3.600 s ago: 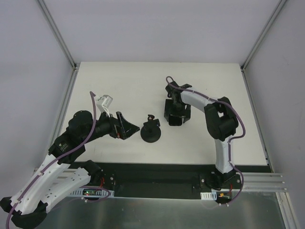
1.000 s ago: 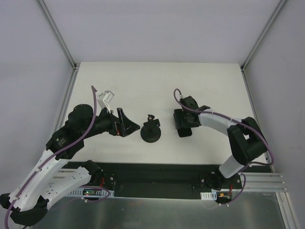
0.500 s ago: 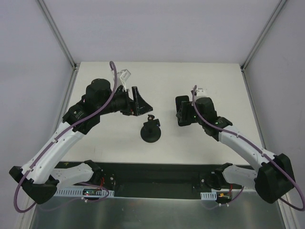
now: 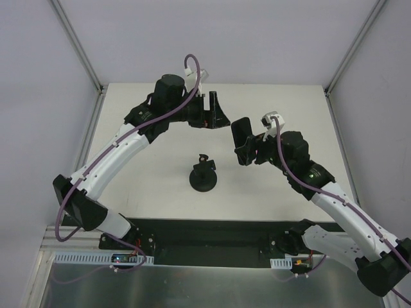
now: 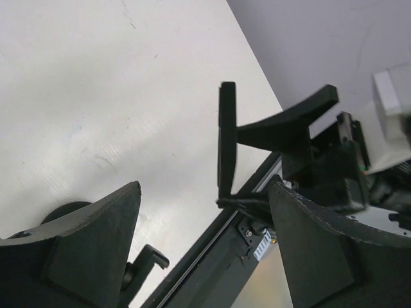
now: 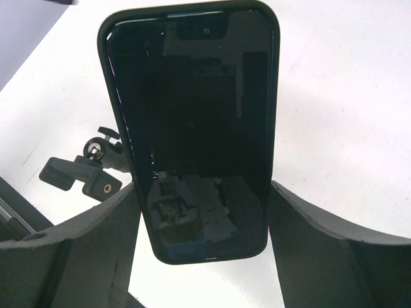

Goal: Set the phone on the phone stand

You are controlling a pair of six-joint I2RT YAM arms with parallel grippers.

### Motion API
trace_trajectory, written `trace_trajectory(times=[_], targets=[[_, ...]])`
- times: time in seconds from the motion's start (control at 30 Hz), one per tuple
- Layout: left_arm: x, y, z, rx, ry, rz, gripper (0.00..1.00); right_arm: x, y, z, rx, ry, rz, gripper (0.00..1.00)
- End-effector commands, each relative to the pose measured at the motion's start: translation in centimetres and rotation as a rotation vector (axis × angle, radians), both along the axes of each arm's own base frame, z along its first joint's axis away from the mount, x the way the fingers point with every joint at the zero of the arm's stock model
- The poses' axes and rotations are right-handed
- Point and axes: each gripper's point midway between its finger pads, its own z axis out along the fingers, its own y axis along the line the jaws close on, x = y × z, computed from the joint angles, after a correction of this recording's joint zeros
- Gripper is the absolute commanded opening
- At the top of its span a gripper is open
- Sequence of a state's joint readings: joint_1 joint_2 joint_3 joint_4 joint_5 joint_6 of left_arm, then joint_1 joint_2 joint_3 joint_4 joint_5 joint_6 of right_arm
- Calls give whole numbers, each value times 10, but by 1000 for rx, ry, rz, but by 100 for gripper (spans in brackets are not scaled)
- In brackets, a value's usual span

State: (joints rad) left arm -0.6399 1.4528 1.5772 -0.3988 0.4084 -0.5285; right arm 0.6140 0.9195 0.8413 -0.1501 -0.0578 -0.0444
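You are looking down on a white table [image 4: 289, 186] that is sitting inside pale grey walls [image 4: 225, 38], with metal frame posts [image 4: 77, 45] running along the corners. The right gripper [image 6: 202, 205] is grasping the phone [image 6: 192, 128] across its width at the lower end and holding it in the air, off the table, to the right of the phone stand [image 4: 204, 177]. The phone's long axis is running crosswise to the fingers, its notch end is pointing away from the gripper, and its dark glass is facing the wrist camera. The stand is sitting upright on its disc base near the table's middle. The left gripper [image 5: 204, 192] is hanging released over the far side, jaws spread and gripping nothing.
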Motion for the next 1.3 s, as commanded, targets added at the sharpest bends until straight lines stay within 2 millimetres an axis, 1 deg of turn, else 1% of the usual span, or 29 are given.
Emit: trace_trajectory(times=[0.0,0.1,0.2,0.27,0.37,0.43,0.5,0.57,0.67,0.7,0.73,0.77,0.8,0.83,0.87,0.9,0.93,0.97,1.0,1.03,1.07,1.17,1.2,1.23,1.27], targets=[[14,-19,14,-15,-64,-33,78,-4,4,55,57,-151,36,1],[15,-32,7,-5,-55,-59,73,-6,2,58,51,-163,36,1],[10,-48,2,-6,-38,-99,66,-8,3,58,43,-166,46,1],[5,-59,-2,-3,-26,-128,60,-9,2,59,40,-173,45,1],[0,-70,-8,-3,-6,-151,56,-12,1,61,44,-181,50,1],[-3,-75,-13,-5,16,-172,47,-14,0,62,47,-185,51,1],[-9,-81,-13,-16,34,-197,38,-17,-1,62,47,-187,51,1],[-13,-85,-12,-27,48,-212,33,-18,-1,60,43,-184,52,1],[-16,-90,-11,-42,55,-233,22,-20,-1,60,45,-183,57,1],[-19,-91,-10,-50,59,-249,16,-22,-1,60,47,-184,62,1],[-20,-93,-10,-53,61,-258,3,-23,-1,59,46,-181,66,1],[-21,-92,-8,-57,57,-263,0,-26,-1,58,42,-173,74,1],[-22,-92,-9,-54,53,-265,0,-28,-1,57,39,-166,80,6],[-22,-88,-9,-48,41,-252,0,-30,0,54,35,-151,89,18],[-22,-84,-10,-35,19,-246,0,-32,-1,49,25,-126,91,35],[-22,-80,-8,-29,-2,-237,0,-33,-2,45,16,-108,91,70],[-22,-71,-6,-13,-42,-212,0,-35,-2,40,5,-87,93,84],[-23,-66,-4,-6,-65,-202,0,-38,-5,32,-15,-47,90,94],[-24,-61,-3,2,-85,-193,0,-40,-6,26,-32,-21,90,97],[-28,-51,2,9,-125,-184,0,-41,-9,22,-46,-1,83,97],[-26,-44,5,18,-151,-151,0,-44,-13,14,-70,35,73,97],[-33,-22,21,15,-219,-98,0,-50,-23,8,-78,82,27,96],[-34,-18,25,13,-235,-89,0,-51,-26,9,-55,101,-5,96],[-41,-10,34,1,-262,-83,0,-47,-34,8,-55,113,-70,96],[-43,-5,38,-1,-281,-74,0,-50,-38,4,-62,144,-91,96]])
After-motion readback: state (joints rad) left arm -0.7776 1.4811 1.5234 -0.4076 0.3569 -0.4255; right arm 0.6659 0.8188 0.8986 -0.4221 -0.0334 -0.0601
